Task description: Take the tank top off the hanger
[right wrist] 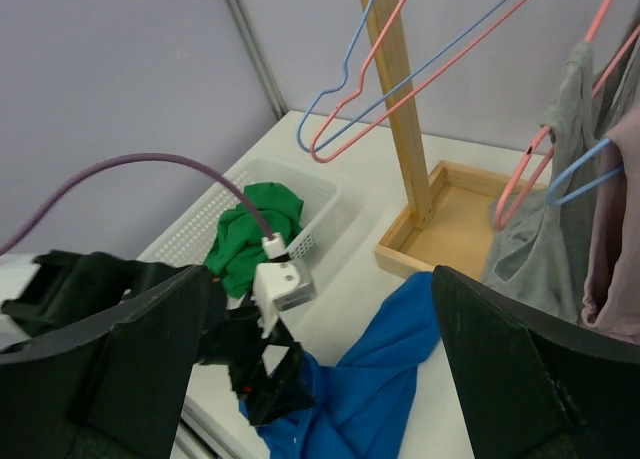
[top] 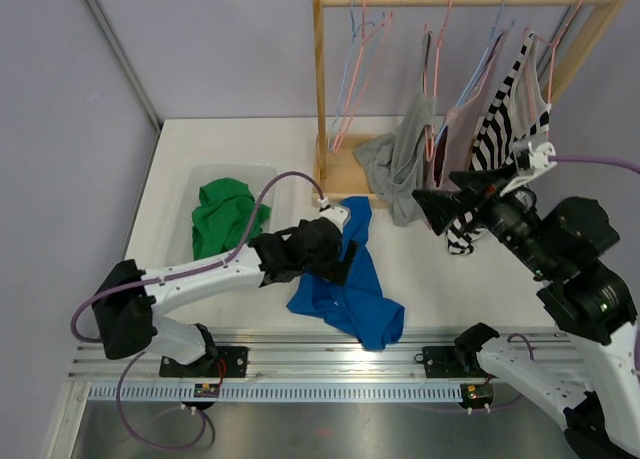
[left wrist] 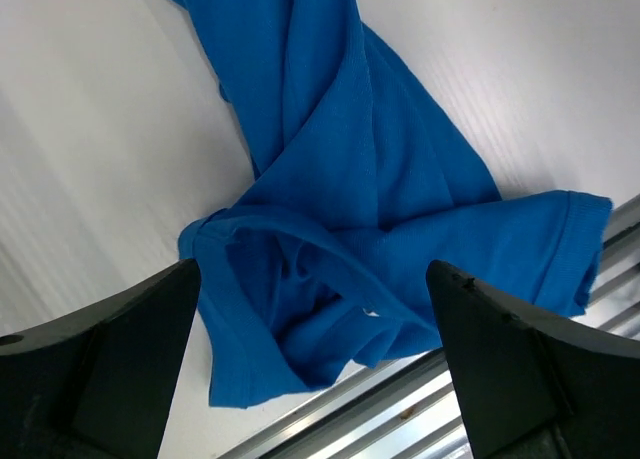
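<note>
I had the top cam high behind both arm bases, looking down on the whole table [top: 440, 279]. My left wrist cam looked down at a slant, close on the blue garment [left wrist: 350, 179]. Right wrist cam was raised, facing left, farther off. All three shared that garment.

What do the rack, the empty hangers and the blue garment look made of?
Rack: pale wood, apparently unvarnished, grain faintly visible. Empty hangers: thin wire, probably coated, smooth pink and blue. Blue garment: soft matte knit fabric, judging by folds and stitched hem.
</note>
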`<action>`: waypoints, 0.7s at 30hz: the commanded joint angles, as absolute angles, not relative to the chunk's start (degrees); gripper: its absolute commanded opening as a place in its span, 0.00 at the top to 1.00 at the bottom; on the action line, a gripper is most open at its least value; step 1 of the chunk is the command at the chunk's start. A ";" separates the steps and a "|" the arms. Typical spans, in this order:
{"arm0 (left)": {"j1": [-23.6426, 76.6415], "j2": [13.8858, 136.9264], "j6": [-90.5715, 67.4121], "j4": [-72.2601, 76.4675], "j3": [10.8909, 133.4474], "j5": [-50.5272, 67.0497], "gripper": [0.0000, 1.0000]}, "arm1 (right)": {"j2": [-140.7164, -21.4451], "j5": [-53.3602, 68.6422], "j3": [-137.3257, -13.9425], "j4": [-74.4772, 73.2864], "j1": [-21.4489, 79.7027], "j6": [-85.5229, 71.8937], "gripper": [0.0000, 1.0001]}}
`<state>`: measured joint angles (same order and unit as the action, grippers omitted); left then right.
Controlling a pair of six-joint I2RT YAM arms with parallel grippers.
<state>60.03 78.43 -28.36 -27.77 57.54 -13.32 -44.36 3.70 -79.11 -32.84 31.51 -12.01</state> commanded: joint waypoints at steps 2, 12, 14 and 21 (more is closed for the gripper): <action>61.08 85.77 -28.92 -20.22 58.35 -11.87 0.01 | -37.19 8.43 -75.07 -33.57 31.91 -14.94 0.01; 65.39 102.21 -29.45 -16.35 59.86 -9.68 0.04 | -30.68 11.60 -72.78 -40.87 31.90 -15.47 0.01; 66.27 104.14 -30.05 -16.52 59.59 -9.40 0.24 | -30.06 11.69 -72.42 -41.31 31.90 -15.47 0.00; 68.03 98.46 -31.55 -21.77 58.71 -15.80 1.00 | -28.48 11.69 -73.12 -42.01 31.90 -15.47 0.00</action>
<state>67.24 101.30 -30.04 -17.58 59.51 -13.32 -29.15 10.41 -72.34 -42.09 31.57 -15.14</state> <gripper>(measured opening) 0.060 0.993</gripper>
